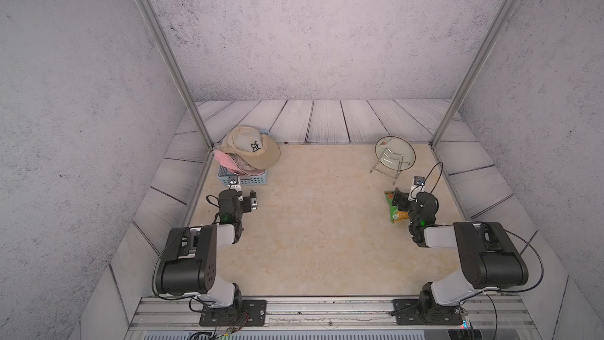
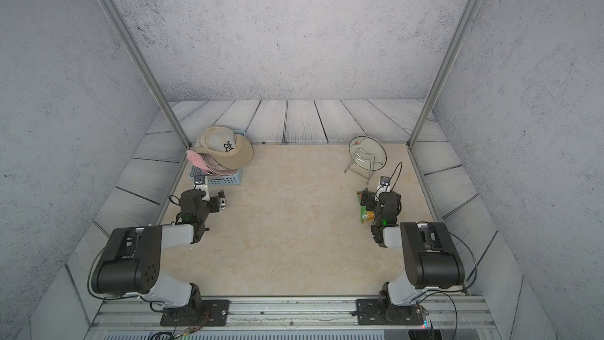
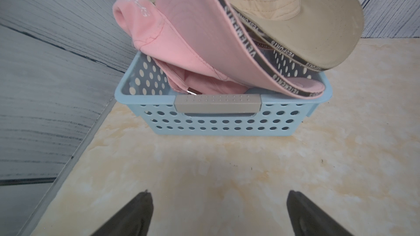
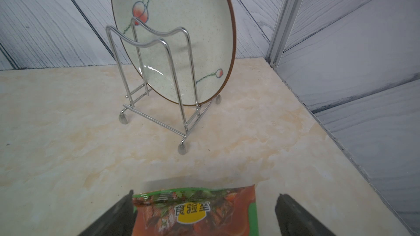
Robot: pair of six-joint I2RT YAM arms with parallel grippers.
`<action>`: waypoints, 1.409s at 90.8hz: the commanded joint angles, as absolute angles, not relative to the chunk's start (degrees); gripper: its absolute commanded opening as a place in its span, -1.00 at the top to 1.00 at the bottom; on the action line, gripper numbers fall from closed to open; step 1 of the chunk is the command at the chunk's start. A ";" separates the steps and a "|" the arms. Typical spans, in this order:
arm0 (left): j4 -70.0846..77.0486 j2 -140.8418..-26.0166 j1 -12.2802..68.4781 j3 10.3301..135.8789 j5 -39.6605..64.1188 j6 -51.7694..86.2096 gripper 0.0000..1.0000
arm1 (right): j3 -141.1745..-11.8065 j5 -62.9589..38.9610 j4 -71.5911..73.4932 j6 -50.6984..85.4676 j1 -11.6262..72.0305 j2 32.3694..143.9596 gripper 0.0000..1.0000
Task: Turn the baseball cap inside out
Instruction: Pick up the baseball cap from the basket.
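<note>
Left gripper [image 3: 219, 192], wide and empty, faces the blue basket [image 3: 227, 123] holding the monogrammed baseball cap [image 3: 318, 30]; right gripper [image 4: 205, 194], well apart from the basket, straddles wide a packet [image 4: 195, 214] marked 食验室.

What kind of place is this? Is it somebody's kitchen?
Probably not a real kitchen: more like a robot test booth. Two robot arms are bolted to a metal rail, panels wall in the tabletop, and a plate and a basket of caps sit as props.
</note>
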State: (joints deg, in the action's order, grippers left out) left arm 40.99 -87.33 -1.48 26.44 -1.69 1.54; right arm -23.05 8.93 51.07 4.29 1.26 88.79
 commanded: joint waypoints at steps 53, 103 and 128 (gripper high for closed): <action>41.12 -84.91 -1.36 26.65 -1.64 1.94 -0.96 | -21.96 9.01 52.30 4.43 1.14 87.82 -0.99; 9.40 -62.59 1.30 36.48 -4.41 13.05 -0.96 | -27.22 10.53 24.18 11.75 1.14 67.16 -0.99; -5.29 -79.18 15.07 60.37 -15.65 2.54 -0.97 | -35.61 3.48 9.74 11.78 1.14 69.83 -0.99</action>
